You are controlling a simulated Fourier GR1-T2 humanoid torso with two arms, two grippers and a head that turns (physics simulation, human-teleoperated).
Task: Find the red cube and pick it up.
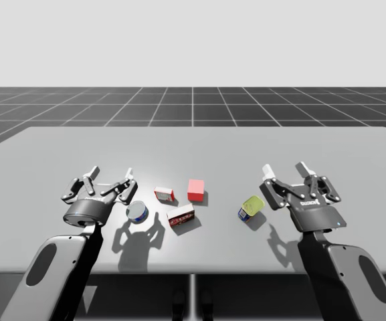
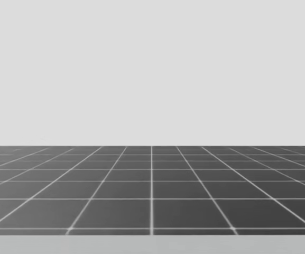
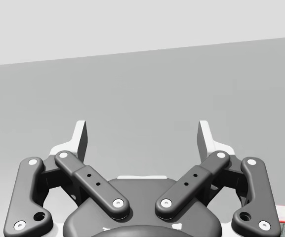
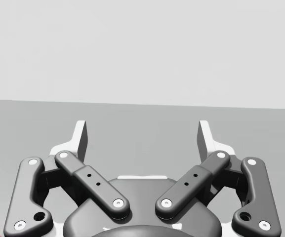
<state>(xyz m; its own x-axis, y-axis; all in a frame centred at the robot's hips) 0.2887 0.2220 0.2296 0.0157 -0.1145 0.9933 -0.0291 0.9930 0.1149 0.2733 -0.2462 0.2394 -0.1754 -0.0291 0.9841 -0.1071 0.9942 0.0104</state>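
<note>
Near the middle of the surface, the red cube is sitting roughly halfway between my left gripper and right gripper, so neither's really closer; both are hanging wide open, gripping nothing.

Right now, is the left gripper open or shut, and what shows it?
Open: the left gripper has its fingers wide apart, with only bare table between them.

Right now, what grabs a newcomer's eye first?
The red cube stands in the middle of the table, between a small red-and-white box and a yellow-green can. My left gripper and right gripper flank them, fingers open and empty. The head view looks out at the grid floor.
</note>
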